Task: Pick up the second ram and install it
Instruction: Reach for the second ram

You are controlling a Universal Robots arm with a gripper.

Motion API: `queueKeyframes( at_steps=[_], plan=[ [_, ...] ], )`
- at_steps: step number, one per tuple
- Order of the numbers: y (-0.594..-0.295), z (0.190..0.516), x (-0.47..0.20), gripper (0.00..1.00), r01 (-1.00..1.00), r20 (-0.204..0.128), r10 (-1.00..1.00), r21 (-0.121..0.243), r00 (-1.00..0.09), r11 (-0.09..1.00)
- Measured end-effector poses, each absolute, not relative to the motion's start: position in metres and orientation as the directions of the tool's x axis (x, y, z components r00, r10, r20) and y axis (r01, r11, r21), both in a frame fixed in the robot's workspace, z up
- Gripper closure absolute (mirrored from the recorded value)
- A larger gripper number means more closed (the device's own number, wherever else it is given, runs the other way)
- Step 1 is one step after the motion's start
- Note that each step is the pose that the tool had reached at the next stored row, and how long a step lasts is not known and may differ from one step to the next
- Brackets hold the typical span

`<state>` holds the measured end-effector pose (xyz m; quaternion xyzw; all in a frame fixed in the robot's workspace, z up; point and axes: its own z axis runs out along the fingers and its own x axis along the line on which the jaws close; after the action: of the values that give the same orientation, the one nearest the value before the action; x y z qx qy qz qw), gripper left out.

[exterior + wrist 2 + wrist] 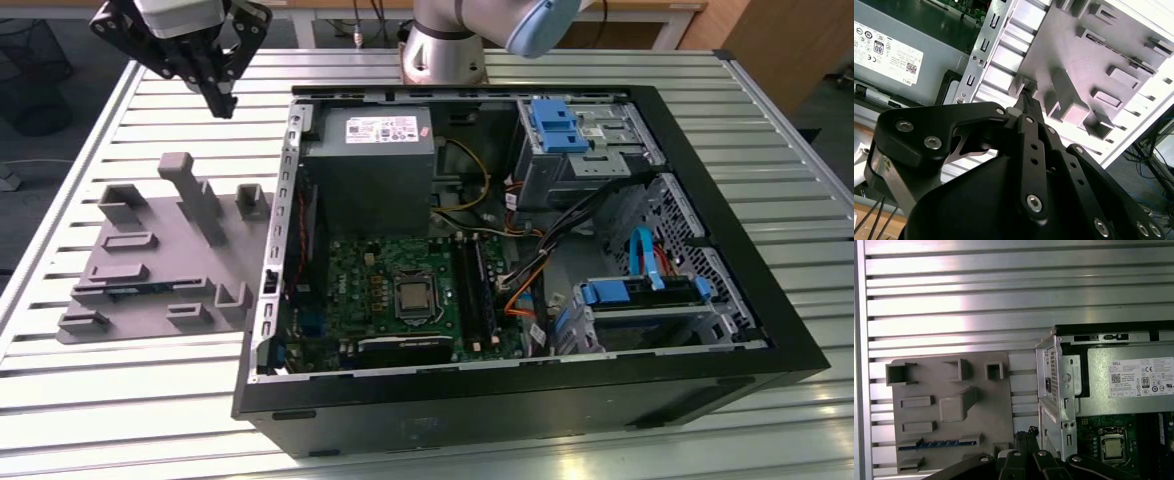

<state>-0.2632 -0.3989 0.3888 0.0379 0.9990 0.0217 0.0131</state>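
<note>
The second ram [936, 444] lies as a thin dark strip with bluish glints in a long slot of the grey fixture [949, 425]. In the exterior view the ram [134, 291] is on the near-left part of the fixture [174, 240]. My gripper [222, 104] hangs high above the table, beyond the fixture's far end and to the exterior view's left of the open computer case. Its fingers are shut together with nothing between them, and both wrist views show the closed tips [1026, 101] [1029, 432]. The gripper is well apart from the ram.
The open black computer case [534, 390] lies on the slatted metal table [134, 400]. It holds the green motherboard [387, 270] with long black slots [478, 290], a grey power supply [367, 165], cables and blue drive brackets [554, 125]. Upright grey blocks [194, 195] rise from the fixture.
</note>
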Motion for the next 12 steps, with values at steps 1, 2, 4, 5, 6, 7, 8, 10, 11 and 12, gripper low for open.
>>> queueKeyframes(
  at_steps=[1, 2, 4, 5, 6, 7, 8, 10, 11, 12],
  plan=[
    [-0.3989, 0.3888, -0.2635, 0.89, 0.075, -0.024, 0.076, 0.044, -0.997, 0.996],
    [-0.3990, 0.3887, -0.2637, 0.89, 0.075, -0.024, 0.076, 0.044, -0.997, 0.996],
    [-0.3989, 0.3886, -0.2642, 0.89, 0.075, -0.024, 0.076, 0.044, -0.997, 0.996],
    [-0.3989, 0.3886, -0.2645, 0.89, 0.075, -0.024, 0.076, 0.044, -0.997, 0.996],
    [-0.3989, 0.3885, -0.2647, 0.89, 0.075, -0.024, 0.076, 0.044, -0.997, 0.996],
    [-0.3989, 0.3885, -0.2650, 0.89, 0.075, -0.024, 0.076, 0.044, -0.997, 0.996],
    [-0.3989, 0.3884, -0.2652, 0.89, 0.075, -0.024, 0.076, 0.044, -0.997, 0.996],
    [-0.3989, 0.3883, -0.2657, 0.89, 0.075, -0.024, 0.076, 0.044, -0.997, 0.996],
    [-0.3989, 0.3883, -0.2659, 0.89, 0.075, -0.024, 0.076, 0.044, -0.997, 0.996],
    [-0.3989, 0.3882, -0.2662, 0.89, 0.075, -0.024, 0.076, 0.044, -0.997, 0.996]
  ],
)
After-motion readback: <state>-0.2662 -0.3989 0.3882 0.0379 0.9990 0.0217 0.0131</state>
